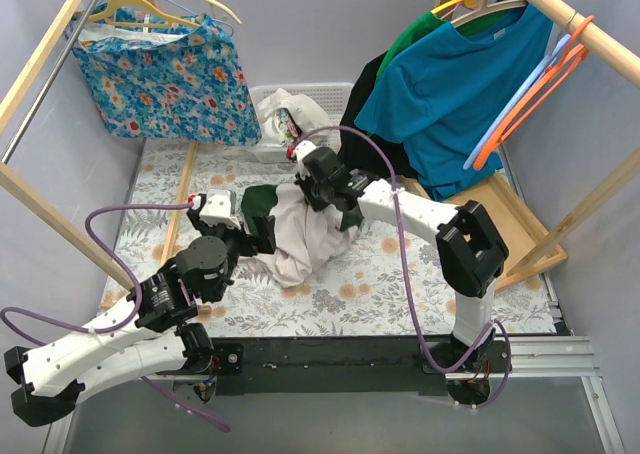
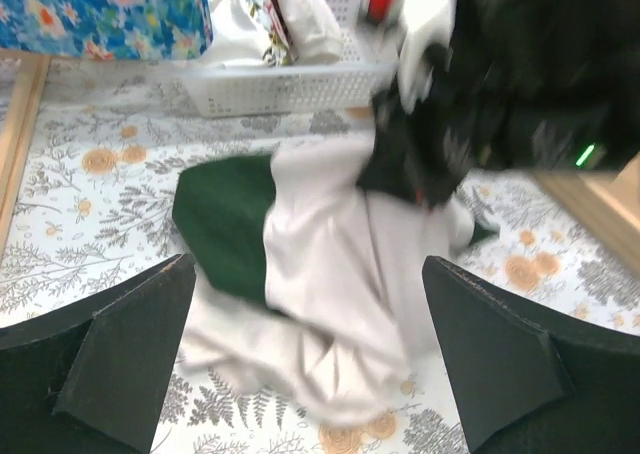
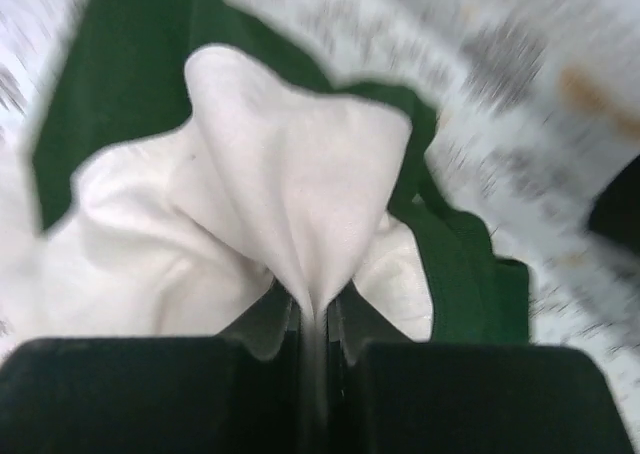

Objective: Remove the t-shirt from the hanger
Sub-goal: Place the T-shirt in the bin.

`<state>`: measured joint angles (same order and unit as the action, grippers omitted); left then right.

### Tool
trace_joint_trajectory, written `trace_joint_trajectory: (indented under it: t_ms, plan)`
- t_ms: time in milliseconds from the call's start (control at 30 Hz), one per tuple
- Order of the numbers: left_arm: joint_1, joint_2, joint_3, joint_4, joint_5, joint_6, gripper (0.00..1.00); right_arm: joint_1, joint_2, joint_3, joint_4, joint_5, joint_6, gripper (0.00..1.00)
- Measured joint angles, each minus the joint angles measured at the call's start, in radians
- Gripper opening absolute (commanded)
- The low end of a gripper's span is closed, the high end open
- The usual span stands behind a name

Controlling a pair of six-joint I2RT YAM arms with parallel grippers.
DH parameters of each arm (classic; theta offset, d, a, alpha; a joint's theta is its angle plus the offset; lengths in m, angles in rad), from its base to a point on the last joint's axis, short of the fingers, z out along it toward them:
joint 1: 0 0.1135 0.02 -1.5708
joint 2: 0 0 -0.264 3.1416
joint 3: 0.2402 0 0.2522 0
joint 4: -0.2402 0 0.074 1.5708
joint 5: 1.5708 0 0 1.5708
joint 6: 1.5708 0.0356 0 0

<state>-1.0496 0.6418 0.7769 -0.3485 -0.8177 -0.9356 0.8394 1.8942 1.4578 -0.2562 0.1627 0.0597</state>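
The t-shirt (image 1: 300, 239) is white with dark green parts and lies bunched on the floral table cover. It also shows in the left wrist view (image 2: 340, 264) and the right wrist view (image 3: 280, 164). My right gripper (image 1: 325, 199) is shut on a pinched fold of the white cloth (image 3: 312, 309) and holds it up off the table. My left gripper (image 1: 255, 239) is open just left of the shirt, its jaws wide apart on either side of the lower white cloth (image 2: 308, 274). I cannot see the shirt's hanger.
A white basket (image 1: 300, 99) with clothes stands at the back. A blue floral garment (image 1: 165, 74) hangs on the left rail. A teal t-shirt (image 1: 460, 84) and orange and blue hangers (image 1: 530, 94) hang on the right rack, above its wooden base (image 1: 510, 214).
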Motion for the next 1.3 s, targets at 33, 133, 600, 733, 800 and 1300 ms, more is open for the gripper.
trace_joint_trajectory:
  t_ms: [33,133,600,733,800,1300]
  plan:
    - [0.000,0.004,-0.005,-0.010,0.003,-0.004,0.98,-0.007,-0.010,0.038,0.000,0.000,-0.009,0.01]
    - [0.000,0.014,-0.014,-0.020,0.003,-0.015,0.98,-0.033,-0.045,0.136,0.024,-0.002,-0.027,0.01]
    - [0.000,0.006,-0.078,0.016,0.009,0.001,0.98,-0.201,0.016,0.497,0.324,-0.095,-0.137,0.01]
    - [0.000,0.001,-0.085,0.027,0.000,0.009,0.98,-0.235,0.171,0.687,0.399,-0.167,-0.144,0.01]
    - [0.000,-0.003,-0.093,0.039,-0.006,0.013,0.98,-0.244,0.243,0.764,0.443,-0.189,-0.148,0.01]
    - [0.000,0.022,-0.130,0.075,-0.009,0.039,0.98,-0.271,0.455,0.752,0.724,-0.020,-0.292,0.01]
